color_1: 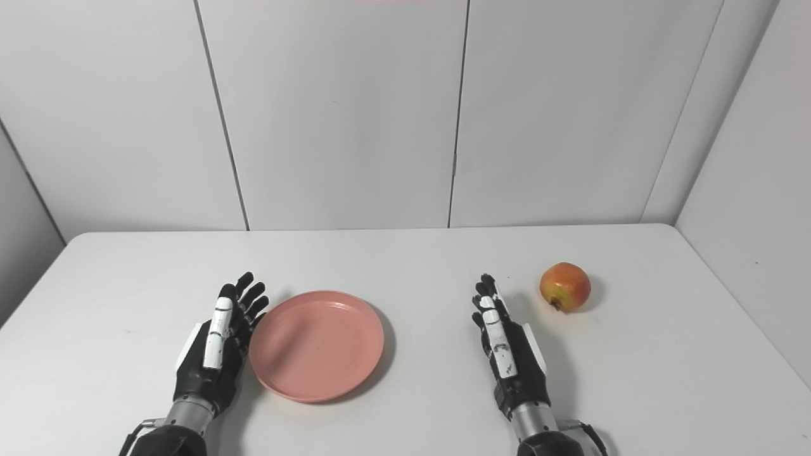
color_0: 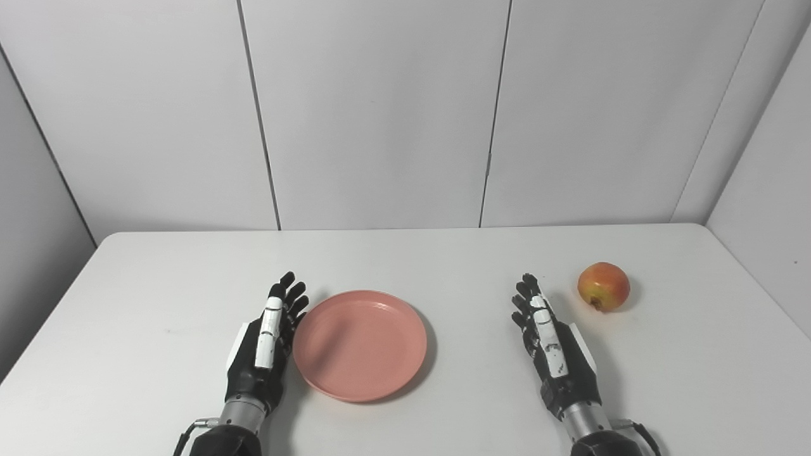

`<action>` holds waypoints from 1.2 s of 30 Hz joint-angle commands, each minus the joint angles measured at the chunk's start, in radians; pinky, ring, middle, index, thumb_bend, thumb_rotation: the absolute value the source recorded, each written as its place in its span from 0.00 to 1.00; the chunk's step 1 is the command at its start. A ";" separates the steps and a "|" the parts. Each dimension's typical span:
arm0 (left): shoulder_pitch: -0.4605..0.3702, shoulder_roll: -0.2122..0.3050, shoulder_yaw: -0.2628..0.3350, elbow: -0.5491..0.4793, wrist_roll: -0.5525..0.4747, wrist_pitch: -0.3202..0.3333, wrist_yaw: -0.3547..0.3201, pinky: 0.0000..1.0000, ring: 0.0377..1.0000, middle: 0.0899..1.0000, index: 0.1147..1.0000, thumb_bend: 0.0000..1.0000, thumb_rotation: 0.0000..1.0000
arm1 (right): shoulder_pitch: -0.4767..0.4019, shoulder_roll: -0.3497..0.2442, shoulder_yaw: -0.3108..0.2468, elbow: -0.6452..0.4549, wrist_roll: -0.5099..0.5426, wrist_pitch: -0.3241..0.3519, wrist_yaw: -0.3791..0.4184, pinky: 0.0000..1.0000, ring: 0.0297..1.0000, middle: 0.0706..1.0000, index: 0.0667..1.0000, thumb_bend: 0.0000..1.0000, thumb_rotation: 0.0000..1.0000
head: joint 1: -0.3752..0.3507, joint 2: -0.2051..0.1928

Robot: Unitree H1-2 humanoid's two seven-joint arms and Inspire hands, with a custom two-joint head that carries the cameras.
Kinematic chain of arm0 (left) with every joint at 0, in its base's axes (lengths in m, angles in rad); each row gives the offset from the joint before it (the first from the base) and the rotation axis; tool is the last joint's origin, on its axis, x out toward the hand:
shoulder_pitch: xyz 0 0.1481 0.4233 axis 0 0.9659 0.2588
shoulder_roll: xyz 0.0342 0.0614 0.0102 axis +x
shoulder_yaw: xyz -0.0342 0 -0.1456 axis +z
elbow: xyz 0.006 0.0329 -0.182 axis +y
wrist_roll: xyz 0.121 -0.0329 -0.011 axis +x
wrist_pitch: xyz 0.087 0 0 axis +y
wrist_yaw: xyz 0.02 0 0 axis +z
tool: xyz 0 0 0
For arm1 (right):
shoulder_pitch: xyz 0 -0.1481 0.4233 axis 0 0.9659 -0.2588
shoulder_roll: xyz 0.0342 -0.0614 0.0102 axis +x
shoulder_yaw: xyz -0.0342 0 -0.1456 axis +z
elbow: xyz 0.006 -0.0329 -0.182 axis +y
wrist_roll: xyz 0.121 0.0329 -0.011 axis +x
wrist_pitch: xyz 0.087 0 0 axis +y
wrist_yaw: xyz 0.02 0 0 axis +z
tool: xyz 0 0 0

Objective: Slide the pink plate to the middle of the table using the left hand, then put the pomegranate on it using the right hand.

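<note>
Left hand, left eye view: left hand [color_0: 269, 342] lies lower left of centre, fingers straight and spread, grasping nothing; its inner edge is just beside, perhaps touching, the left rim of the pink plate [color_0: 359, 345].
Right hand, left eye view: right hand [color_0: 550, 345] lies lower right, fingers straight, released, grasping nothing; near the pomegranate [color_0: 603, 286] but apart from it.
Plate place: a little left of centre, lower half of the frame, flat on the desk [color_0: 443, 266].
Fruit place: right of centre, resting on the desk, well apart from the plate.
Progress, judged: the plate looks still left of the middle, so the slide seems still under way; the fruit is not yet picked up, and that step is left.
Left hand, right eye view: left hand [color_1: 215, 345] flat and unclenched against the plate's [color_1: 317, 345] left side; contact cannot be told for sure.
Right hand, right eye view: right hand [color_1: 507, 351] released, fingertips pointing to the back and slightly left.
Plate material: smooth matte pink, likely plastic, round, shallow, raised rim, empty.
Fruit surface: glossy, roundish, red with yellow patches, small crown at its lower left.
Desk surface: plain white, smooth, rounded corners.
Hands' build: black shells with white panels.
</note>
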 commanded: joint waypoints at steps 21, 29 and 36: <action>-0.019 -0.041 -0.057 -0.024 0.040 -0.037 -0.011 0.95 0.97 0.97 0.97 0.58 1.00 | -0.029 0.003 0.007 -0.054 -0.019 0.010 -0.025 1.00 1.00 1.00 1.00 0.66 0.97 | -0.100 0.026; -0.022 -0.076 -0.080 -0.016 0.034 -0.035 -0.018 0.96 0.97 0.98 0.97 0.59 1.00 | -0.034 -0.006 0.002 -0.072 -0.013 0.031 -0.025 1.00 1.00 1.00 1.00 0.66 0.98 | -0.080 0.046; -0.022 -0.087 -0.087 -0.010 0.040 -0.048 -0.018 0.95 0.97 0.97 0.96 0.57 1.00 | -0.032 -0.015 -0.003 -0.083 0.000 0.040 -0.021 1.00 1.00 1.00 1.00 0.67 0.96 | -0.062 0.065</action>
